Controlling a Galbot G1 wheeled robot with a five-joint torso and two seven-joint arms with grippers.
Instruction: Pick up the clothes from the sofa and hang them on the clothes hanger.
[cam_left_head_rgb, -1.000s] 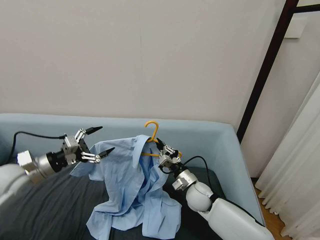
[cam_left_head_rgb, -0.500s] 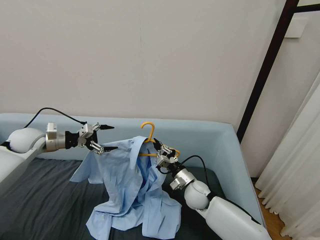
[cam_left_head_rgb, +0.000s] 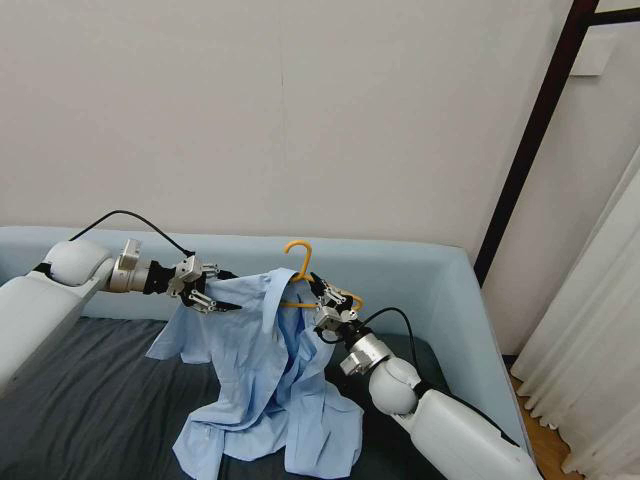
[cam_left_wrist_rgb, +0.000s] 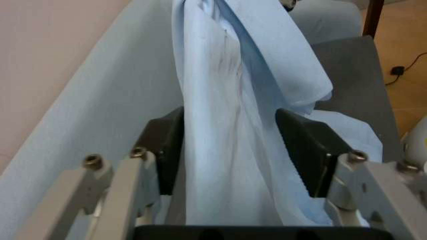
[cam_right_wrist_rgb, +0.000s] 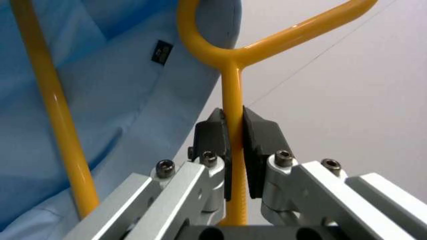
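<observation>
Dark grey seat cushion (cam_left_head_rgb: 80, 400) takes up the near part of the sofa (cam_left_head_rgb: 455, 290). The light blue shirt (cam_left_head_rgb: 270, 390) has its tails heaped on this cushion, and the rest of the cloth rises to a yellow hanger (cam_left_head_rgb: 298, 262) held above the seat.

Reaching up from the lower right, the right pincer (cam_left_head_rgb: 322, 297) is clamped narrow on the hanger's right arm just beside the hook. The right wrist view shows this grip plainly. Part of the shirt drapes over the hanger's other arm beside it.

The left pincer (cam_left_head_rgb: 218, 293) comes in level from the left at the shirt's other shoulder. Its jaws stand part-way apart, and a fold of blue cloth hangs between the pads (cam_left_wrist_rgb: 303, 150), filling the gap.

Behind both runs the pale blue backrest (cam_left_head_rgb: 400, 262), then a plain off-white wall (cam_left_head_rgb: 300, 120). A dark upright post (cam_left_head_rgb: 535, 130) and a white curtain (cam_left_head_rgb: 600, 330) stand off to the right.
</observation>
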